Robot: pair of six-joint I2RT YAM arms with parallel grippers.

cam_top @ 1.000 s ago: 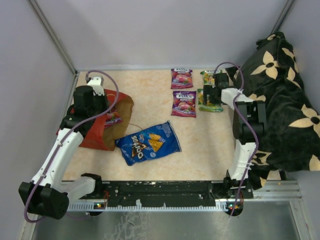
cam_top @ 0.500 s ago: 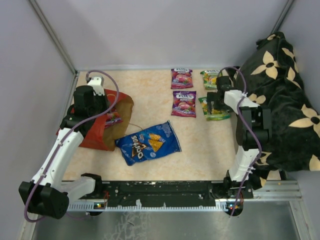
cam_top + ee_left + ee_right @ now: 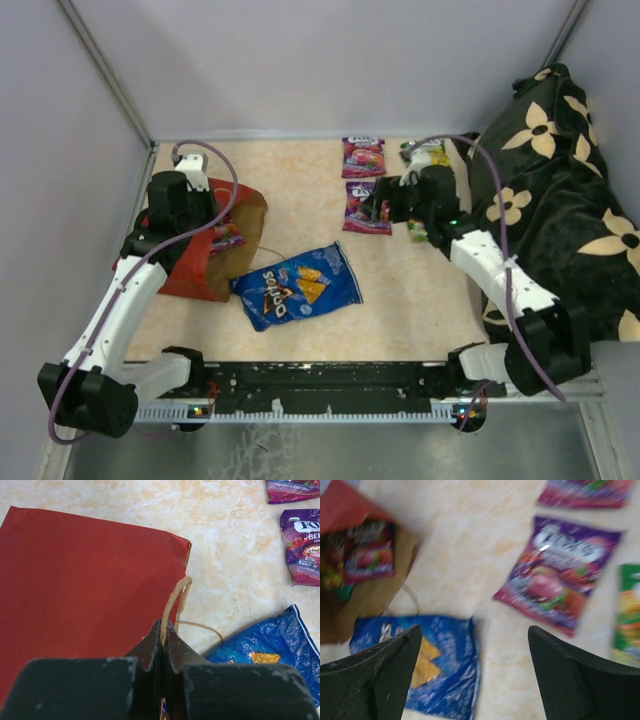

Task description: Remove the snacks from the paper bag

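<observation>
The left end effector (image 3: 164, 626) is clamping the red paper bag (image 3: 85, 580) by its brown loop handle (image 3: 176, 597), fingers pressed together; the bag is sitting at the bench's (image 3: 300, 180) 9 o'clock side, with a purple candy packet (image 3: 370, 550) showing inside. The right end effector (image 3: 475, 632) is hovering with its fingers spread apart, gripping nothing; the blue Doritos bag (image 3: 297, 285) is lying just beside the bag's mouth, at its 4 o'clock; a near purple packet (image 3: 362, 210), a far purple packet (image 3: 363, 156) and a green packet (image 3: 425, 153) are lying toward 1 o'clock.
</observation>
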